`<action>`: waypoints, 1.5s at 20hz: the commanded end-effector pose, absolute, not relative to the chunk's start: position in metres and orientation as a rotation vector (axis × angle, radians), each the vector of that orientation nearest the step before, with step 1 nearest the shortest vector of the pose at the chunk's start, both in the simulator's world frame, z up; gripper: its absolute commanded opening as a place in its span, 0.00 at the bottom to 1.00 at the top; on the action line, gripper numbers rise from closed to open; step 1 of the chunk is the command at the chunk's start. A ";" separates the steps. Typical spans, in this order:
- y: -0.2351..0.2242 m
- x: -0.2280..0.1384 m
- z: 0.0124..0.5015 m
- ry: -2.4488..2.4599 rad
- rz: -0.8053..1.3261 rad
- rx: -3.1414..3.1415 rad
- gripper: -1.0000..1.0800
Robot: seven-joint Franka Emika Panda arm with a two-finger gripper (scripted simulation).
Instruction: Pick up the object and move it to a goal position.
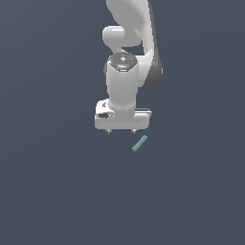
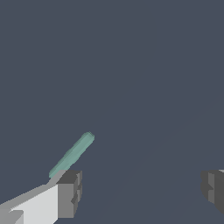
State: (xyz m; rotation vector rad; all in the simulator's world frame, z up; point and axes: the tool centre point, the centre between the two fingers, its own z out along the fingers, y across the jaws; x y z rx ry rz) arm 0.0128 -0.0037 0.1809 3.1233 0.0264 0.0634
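The white tool (image 1: 121, 130) hangs at the centre of the exterior view with its fingers (image 2: 70, 192) spread wide apart and nothing between them. The teal object (image 1: 139, 143) lies tilted on the dark surface (image 1: 52, 191), just below the tool and slightly towards the frame's right, beside one fingertip in the wrist view.

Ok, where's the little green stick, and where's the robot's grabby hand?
green stick (image 1: 139, 143), exterior view, middle of the bar.
green stick (image 2: 72, 154), wrist view, middle of its long side.
gripper (image 1: 121, 130), exterior view, midway between its two fingertips.
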 end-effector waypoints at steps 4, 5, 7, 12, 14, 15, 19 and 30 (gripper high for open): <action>-0.009 0.011 0.179 0.011 0.050 3.119 0.96; -0.012 0.010 0.177 -0.001 0.040 3.116 0.96; -0.021 0.007 0.173 -0.028 0.016 3.108 0.96; -0.028 0.005 0.170 -0.043 0.000 3.102 0.96; -0.026 0.006 0.170 -0.046 0.002 3.103 0.96; -0.026 0.006 0.169 -0.050 0.002 3.103 0.96; -0.022 0.005 0.165 -0.086 0.002 3.104 0.96; 0.009 0.002 0.140 -0.317 0.005 3.103 0.96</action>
